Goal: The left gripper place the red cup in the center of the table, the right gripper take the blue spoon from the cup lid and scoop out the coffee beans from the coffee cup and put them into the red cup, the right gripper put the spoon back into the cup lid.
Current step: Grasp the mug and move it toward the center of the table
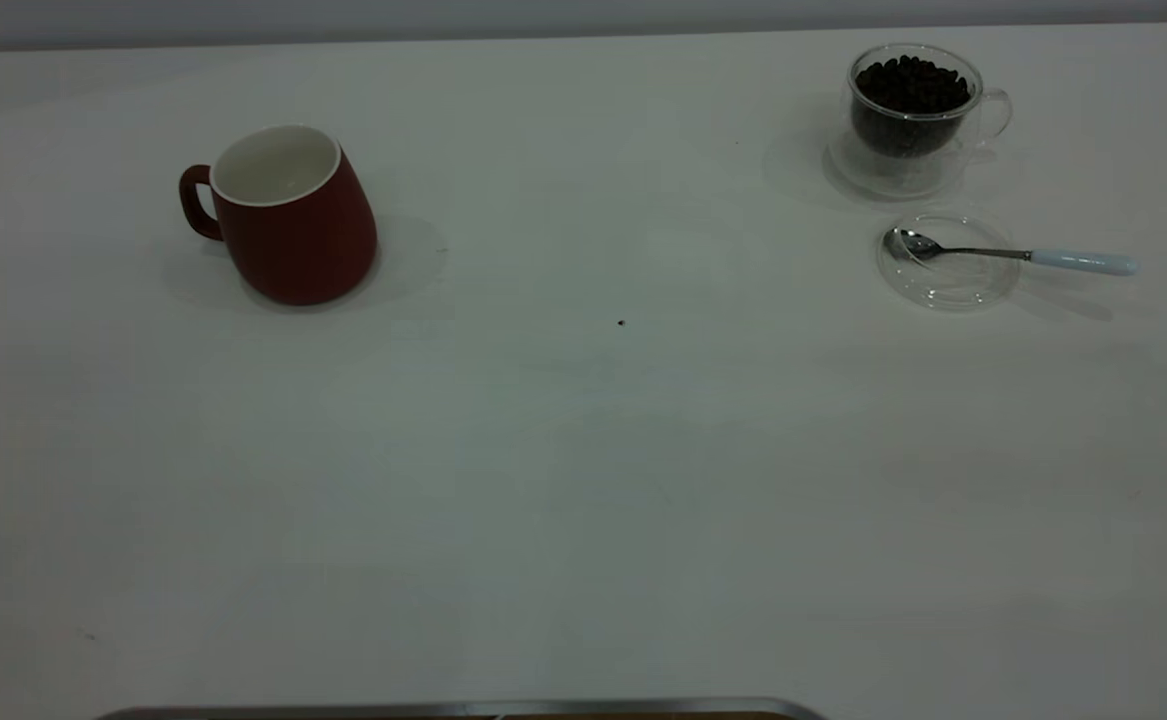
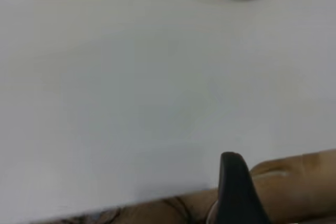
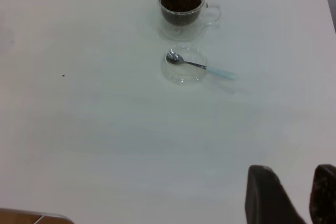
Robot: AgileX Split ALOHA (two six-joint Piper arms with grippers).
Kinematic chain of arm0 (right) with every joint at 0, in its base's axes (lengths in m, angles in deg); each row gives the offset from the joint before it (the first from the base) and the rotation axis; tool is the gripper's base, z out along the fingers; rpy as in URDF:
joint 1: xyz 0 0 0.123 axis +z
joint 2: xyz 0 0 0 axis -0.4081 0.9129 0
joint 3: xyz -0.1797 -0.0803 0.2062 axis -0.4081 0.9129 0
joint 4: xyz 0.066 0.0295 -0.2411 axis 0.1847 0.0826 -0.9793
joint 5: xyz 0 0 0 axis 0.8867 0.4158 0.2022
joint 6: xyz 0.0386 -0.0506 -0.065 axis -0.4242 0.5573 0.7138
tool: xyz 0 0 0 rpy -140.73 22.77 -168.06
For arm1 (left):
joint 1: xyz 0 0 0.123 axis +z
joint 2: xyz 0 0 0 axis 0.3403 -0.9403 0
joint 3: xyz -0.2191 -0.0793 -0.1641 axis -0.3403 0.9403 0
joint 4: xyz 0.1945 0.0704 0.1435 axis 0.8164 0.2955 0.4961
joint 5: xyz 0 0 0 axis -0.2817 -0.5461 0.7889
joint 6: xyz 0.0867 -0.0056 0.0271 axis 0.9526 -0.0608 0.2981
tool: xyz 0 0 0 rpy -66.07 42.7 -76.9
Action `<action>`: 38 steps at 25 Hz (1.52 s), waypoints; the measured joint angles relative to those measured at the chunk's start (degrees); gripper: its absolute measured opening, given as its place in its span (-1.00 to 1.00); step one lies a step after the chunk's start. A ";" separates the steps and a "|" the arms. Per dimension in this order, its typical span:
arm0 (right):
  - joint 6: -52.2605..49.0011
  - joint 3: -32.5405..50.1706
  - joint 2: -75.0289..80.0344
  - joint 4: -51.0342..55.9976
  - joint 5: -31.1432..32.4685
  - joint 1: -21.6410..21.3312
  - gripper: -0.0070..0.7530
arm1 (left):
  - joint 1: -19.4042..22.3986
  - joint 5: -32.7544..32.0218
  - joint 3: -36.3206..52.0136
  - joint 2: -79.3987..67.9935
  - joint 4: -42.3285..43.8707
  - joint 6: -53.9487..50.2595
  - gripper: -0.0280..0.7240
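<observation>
On table (image 1: 583,480): red cup (image 1: 288,215) upright | left pincer (image 2: 236,192): 1 finger visible, state unclear | right pincer (image 3: 294,195): spread, tips cropped

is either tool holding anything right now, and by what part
Nothing is held. The red cup stands alone on the table, and the blue spoon lies across the cup lid, no tool near them.

Matt red cup (image 1: 288,225); clear glass coffee cup (image 1: 911,112); matt table (image 1: 583,480)
</observation>
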State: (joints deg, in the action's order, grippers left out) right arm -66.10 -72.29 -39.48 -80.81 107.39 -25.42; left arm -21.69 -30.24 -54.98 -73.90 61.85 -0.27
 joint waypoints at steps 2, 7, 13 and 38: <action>0.00 0.00 0.00 0.00 0.00 0.00 -0.35 | -0.80 3.59 -2.74 -8.68 -1.11 4.09 0.45; 0.00 0.00 0.00 0.00 0.00 0.00 -0.35 | -1.09 7.85 -11.52 -29.71 -1.38 13.19 0.45; 0.00 0.00 0.00 0.00 0.00 0.00 -0.35 | -1.09 5.30 -25.77 -53.20 -1.18 30.22 0.45; 0.00 0.00 0.00 0.06 0.00 0.00 -0.35 | -3.30 15.10 -50.46 -94.68 1.95 61.14 0.45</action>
State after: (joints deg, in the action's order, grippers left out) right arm -66.10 -72.29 -39.48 -80.75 107.39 -25.42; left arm -24.99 -15.14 -105.44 -168.58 63.79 60.87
